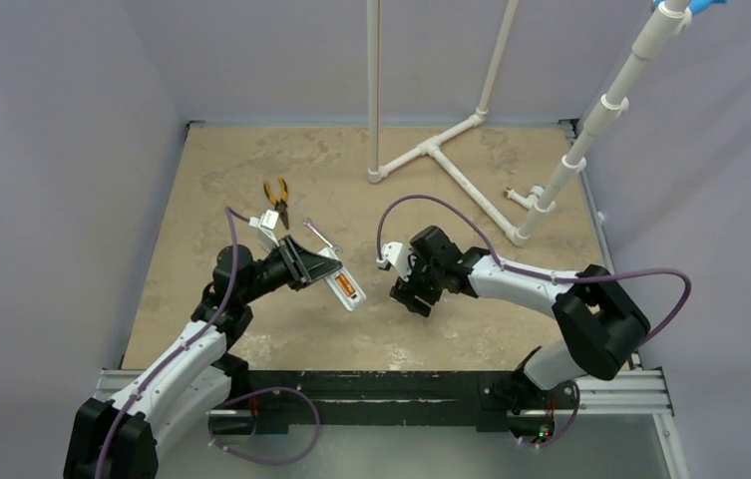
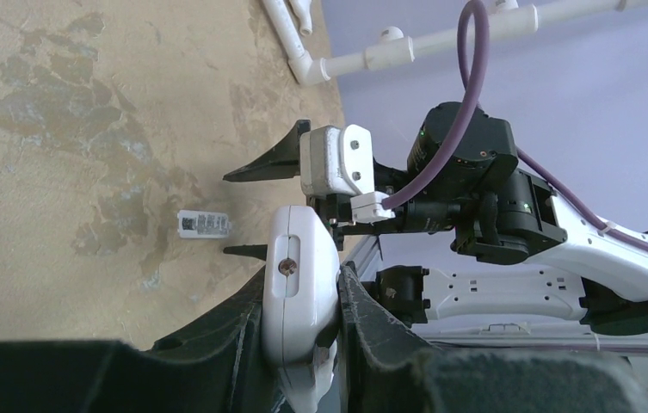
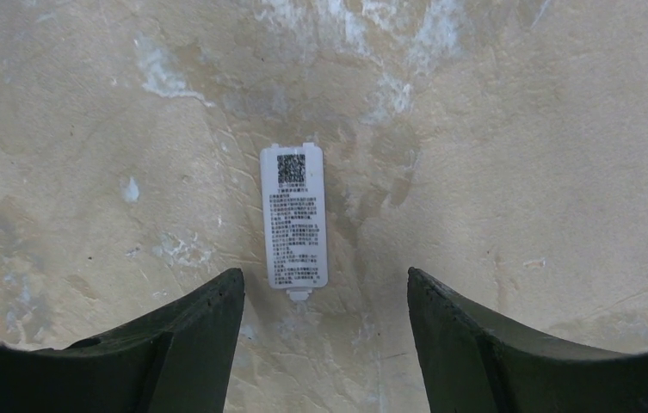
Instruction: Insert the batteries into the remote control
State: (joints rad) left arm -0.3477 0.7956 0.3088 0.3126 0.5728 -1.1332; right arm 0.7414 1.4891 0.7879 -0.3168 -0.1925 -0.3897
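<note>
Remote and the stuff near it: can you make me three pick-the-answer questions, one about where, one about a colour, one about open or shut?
1. Where is the remote?
A) in a box
B) in the left gripper
C) on a shelf

2. What colour are the handles of the pliers?
A) yellow
B) blue
C) green

3. The right gripper is:
A) shut tight
B) holding something
C) open

Answers:
1. B: the left wrist view shows the left gripper clamped on both sides of the remote.
2. A: the top view shows the two handles as yellow.
3. C: it is spread wide, and the cover shows in the gap.
</note>
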